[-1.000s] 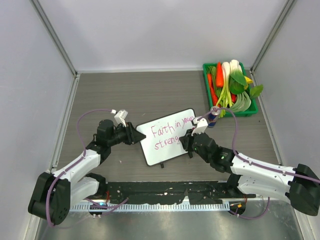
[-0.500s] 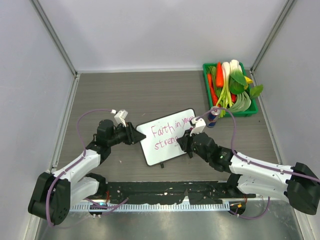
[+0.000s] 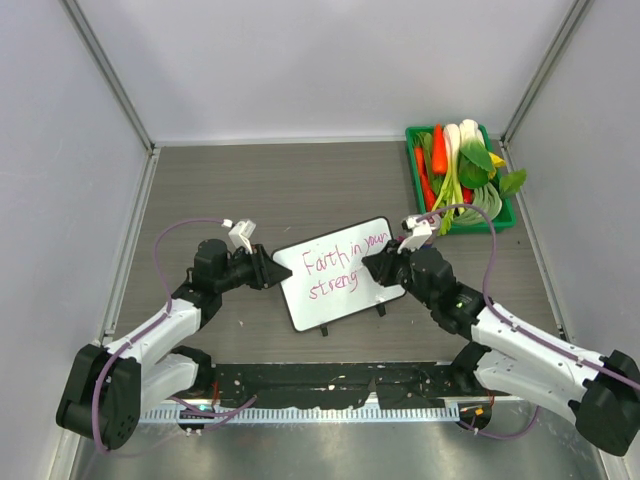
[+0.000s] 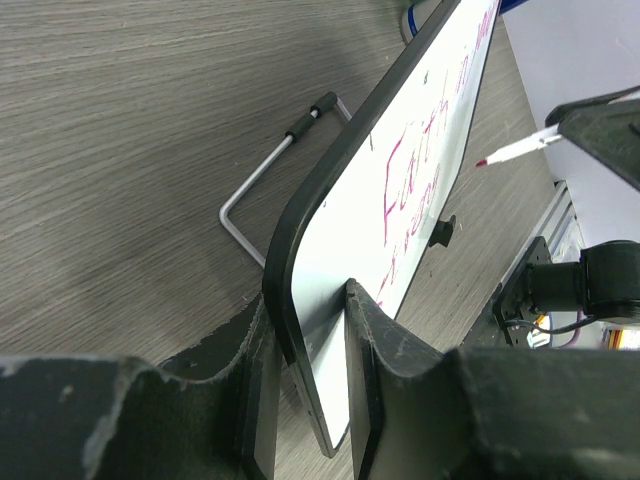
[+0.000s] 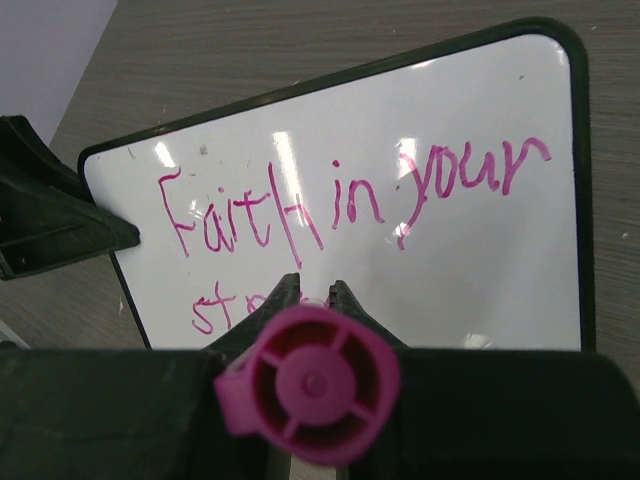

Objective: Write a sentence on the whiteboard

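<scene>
Toward the near edge of the worktop (image 3: 300, 190), the whiteboard (image 3: 350, 302) stands propped. The left gripper (image 3: 280, 272) pinches its side edge, apparently to steady it. The right gripper (image 3: 376, 268) clamps the marker (image 5: 310, 385), its tip just off the unfinished sentence (image 3: 340, 268).

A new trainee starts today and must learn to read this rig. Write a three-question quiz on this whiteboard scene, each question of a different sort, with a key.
1. True or false: the left tool clamps one edge of the small white rectangular whiteboard.
2. What does the right tool hold? A: a pink marker pen. B: a carrot. C: nothing.
3. Which three words form the top line of the pink handwritten sentence?

Key: 1 true; 2 A; 3 "Faith in your".
</scene>
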`<state>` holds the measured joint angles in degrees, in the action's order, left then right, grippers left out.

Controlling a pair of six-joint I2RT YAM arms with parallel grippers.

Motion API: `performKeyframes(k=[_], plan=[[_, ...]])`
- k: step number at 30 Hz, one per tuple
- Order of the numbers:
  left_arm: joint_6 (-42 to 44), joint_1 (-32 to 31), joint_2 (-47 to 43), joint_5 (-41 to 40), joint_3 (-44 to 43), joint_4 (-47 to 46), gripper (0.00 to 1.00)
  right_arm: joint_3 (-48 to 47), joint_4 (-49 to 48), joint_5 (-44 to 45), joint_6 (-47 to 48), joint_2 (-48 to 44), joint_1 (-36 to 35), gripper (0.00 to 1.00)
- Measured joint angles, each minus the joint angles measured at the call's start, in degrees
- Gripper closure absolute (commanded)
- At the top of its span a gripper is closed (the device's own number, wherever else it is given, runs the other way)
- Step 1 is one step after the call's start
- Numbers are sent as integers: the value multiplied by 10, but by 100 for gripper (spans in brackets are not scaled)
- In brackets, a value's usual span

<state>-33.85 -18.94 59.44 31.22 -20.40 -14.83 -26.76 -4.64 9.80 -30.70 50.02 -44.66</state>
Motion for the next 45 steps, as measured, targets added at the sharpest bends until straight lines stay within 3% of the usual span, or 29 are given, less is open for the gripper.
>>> performKeyframes(k=[26,45], plan=[[0,0,1,0,0,-1,100,-10,-9,1,17,55,23,99],[0,0,1,0,0,-1,100,3,-5,43,20,36,23,99]])
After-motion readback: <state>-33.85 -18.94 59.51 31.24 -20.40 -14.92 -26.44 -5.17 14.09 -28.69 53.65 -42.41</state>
